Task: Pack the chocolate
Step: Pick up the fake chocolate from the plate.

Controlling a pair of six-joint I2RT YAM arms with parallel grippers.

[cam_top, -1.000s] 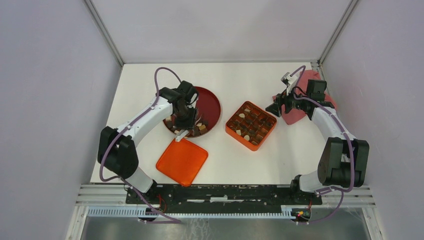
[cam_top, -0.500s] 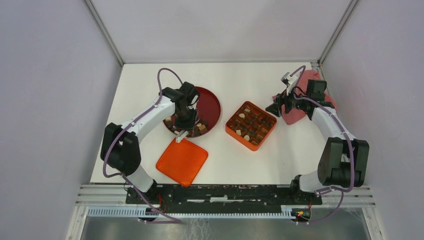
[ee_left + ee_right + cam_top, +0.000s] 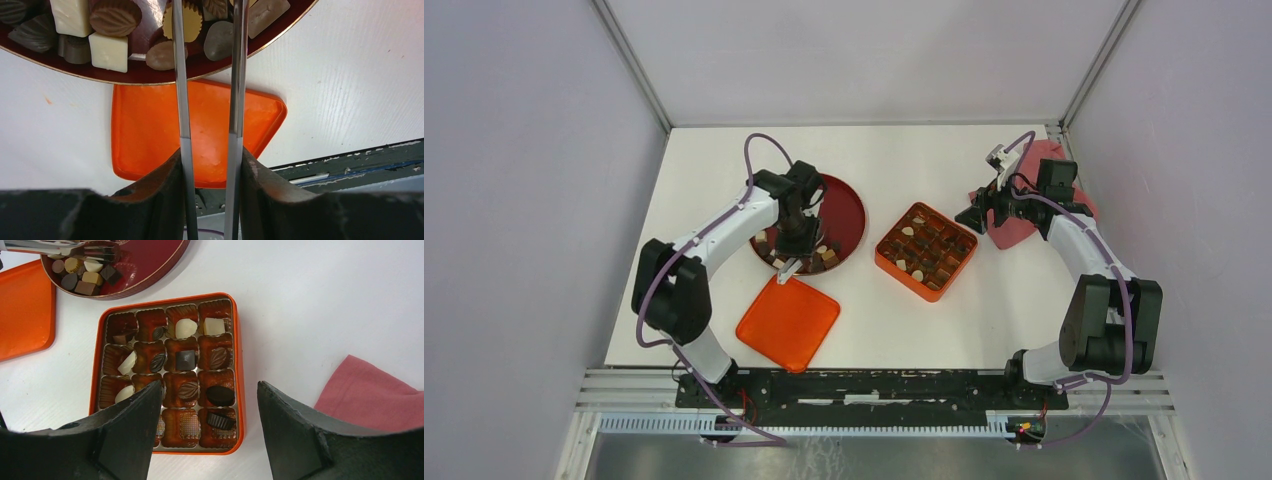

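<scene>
Several small chocolates (image 3: 814, 256), dark, tan and white, lie at the near edge of the dark red plate (image 3: 846, 205). My left gripper (image 3: 796, 238) is shut on metal tongs (image 3: 182, 100) whose two blades stand a little apart and reach over the plate's chocolates (image 3: 107, 50); the tips are out of the left wrist view. The orange box (image 3: 926, 251) holds several chocolates (image 3: 186, 360) in its grid, and some compartments are bare. My right gripper (image 3: 972, 218) is open and empty above the box's right side.
The orange lid (image 3: 788, 322) lies flat in front of the plate, also in the left wrist view (image 3: 150, 130). A pink cloth (image 3: 1024, 225) lies to the right of the box, under the right arm. Grey walls close in both sides.
The left arm's elbow has swung slightly right and away; its gripper with the tongs stays over the plate's near edge. The right arm has not moved.
</scene>
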